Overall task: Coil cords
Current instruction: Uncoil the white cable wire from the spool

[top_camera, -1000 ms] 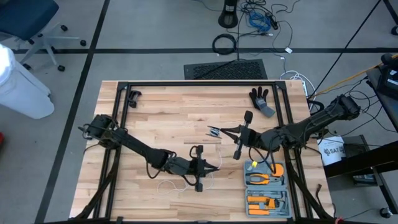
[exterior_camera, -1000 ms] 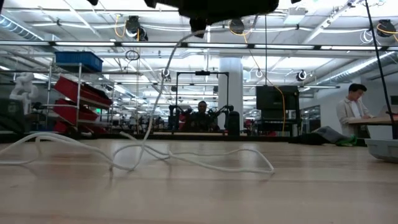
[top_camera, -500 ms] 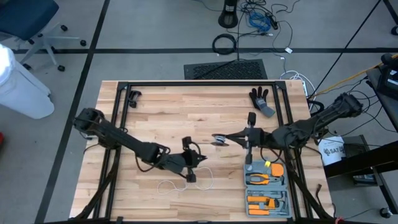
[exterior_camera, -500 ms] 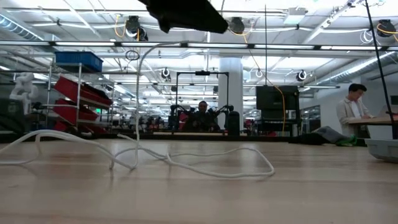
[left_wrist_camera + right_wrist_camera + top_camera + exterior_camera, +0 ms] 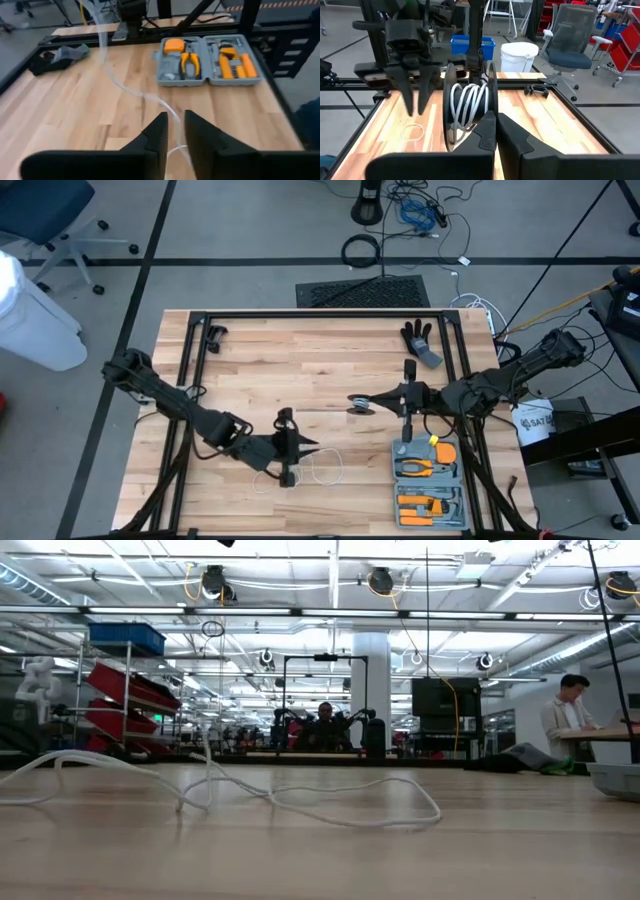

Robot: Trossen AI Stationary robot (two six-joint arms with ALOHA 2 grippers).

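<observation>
The white cord lies in loose loops (image 5: 322, 470) on the wooden table and shows as curves in the low view (image 5: 300, 802). One strand falls loose, apart from the black reel (image 5: 359, 402), which has several turns wound on it (image 5: 467, 104). My left gripper (image 5: 310, 445) is near the table's front, just above the loops, fingers pointing toward the table's right edge and slightly open. My right gripper (image 5: 372, 401) is at mid-table, pointing left, shut on the reel. My left gripper has let go of the cord (image 5: 172, 116) with its two slightly open fingers, which lie level and across it. One strand falls in a slack curve; the rest lies in the loops on the table. My right gripper pinches the reel by the edge of its discs (image 5: 489, 117), coming level from the table's right. The reel is lifted clear of the table and stands on edge, with its wound cord facing the gripper.
A grey tool case with orange tools (image 5: 428, 480) lies open at the front right, right of the loops. A dark glove (image 5: 420, 340) lies at the back right and a small black item (image 5: 213, 335) at the back left. People sit in the room beyond (image 5: 570, 715).
My left gripper has gone toward the table's left edge without the cord, and the rising strand has dropped toward the table. My right gripper has drawn back a little toward the right edge with the reel. The loops on the table have kept their place.
</observation>
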